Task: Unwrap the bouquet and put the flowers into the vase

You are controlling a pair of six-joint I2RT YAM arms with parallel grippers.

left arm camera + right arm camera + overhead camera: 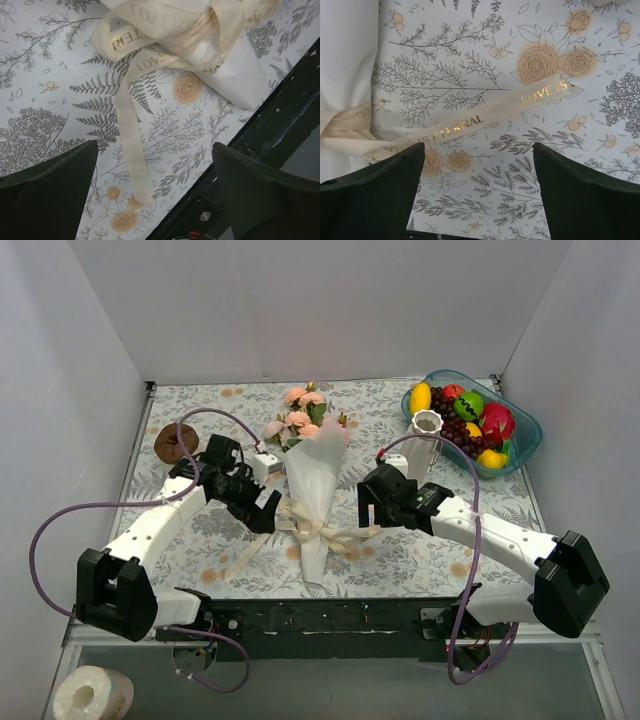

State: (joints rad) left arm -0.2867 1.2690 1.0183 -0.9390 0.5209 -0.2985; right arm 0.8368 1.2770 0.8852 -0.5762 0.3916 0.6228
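L claw (pixel 265 512): apart, empty, just left of bouquet (pixel 315 475)
R claw (pixel 368 518): apart, empty, right of bouquet, above ribbon (pixel 470 120) tail
Vase (pixel 426 432): upright, right of bouquet

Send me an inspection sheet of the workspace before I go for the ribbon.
Surface: floral-print cloth, lying flat.
Job's things: bouquet lies wrapped, cone tip toward the arms; cream ribbon tied; flowers stick out the far end; vase upright, no flowers in it.
Clutter: blue bowl of toy fruit far right; brown round thing far left.
Grippers: left gripper and right gripper both open, empty, flanking the knot.
Cables: purple cable loops off each arm; the right one crosses the vase in the top view.
Surroundings: white walls; white roll below the near edge.
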